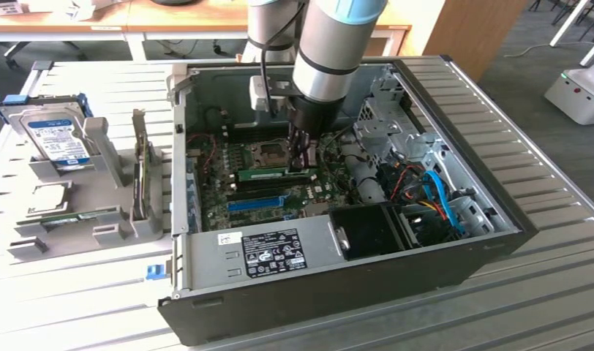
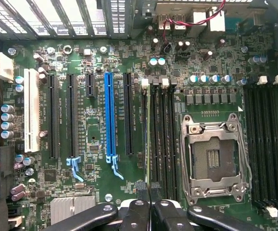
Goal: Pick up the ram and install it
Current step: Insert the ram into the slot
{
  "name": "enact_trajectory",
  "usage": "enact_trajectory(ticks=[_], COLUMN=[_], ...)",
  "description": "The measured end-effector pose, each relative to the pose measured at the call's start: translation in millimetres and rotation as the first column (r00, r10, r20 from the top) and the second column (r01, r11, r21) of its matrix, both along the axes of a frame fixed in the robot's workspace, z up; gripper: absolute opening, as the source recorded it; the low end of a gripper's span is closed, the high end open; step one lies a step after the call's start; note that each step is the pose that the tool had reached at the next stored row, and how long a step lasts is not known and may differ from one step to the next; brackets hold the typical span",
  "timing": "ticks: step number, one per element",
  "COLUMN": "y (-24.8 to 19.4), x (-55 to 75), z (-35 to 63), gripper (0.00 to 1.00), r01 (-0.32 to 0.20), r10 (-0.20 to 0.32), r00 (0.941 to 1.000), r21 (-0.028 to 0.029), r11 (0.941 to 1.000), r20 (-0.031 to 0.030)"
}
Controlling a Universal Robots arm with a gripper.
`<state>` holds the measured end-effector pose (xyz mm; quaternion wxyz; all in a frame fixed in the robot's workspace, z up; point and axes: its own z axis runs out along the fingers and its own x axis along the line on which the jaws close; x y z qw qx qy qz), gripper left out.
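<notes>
Seen in the exterior view, the drive stands at 9 o'clock of the case. Inside, the ram stands on edge at 6 o'clock of the socket. The gripper, jaws narrow, pinches its 3 o'clock end.

No text was legible. The black label on the computer case, the hard drive label and the motherboard silkscreen carried print too small to read.
</notes>
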<state>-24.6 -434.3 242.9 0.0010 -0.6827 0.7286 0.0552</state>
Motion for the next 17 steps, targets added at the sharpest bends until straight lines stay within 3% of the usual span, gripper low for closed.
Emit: enact_trajectory(ticks=[8,17], y=[0.0,0.1], x=[0.0,-1.2], z=[0.0,-0.1], gripper=[0.12,0.12], r01=[-0.049,-0.051], r10=[0.049,0.051], r00=[0.9988,0.9987], r21=[-0.0017,-0.0018], r11=[0.9988,0.9987], r20=[-0.0001,-0.0001])
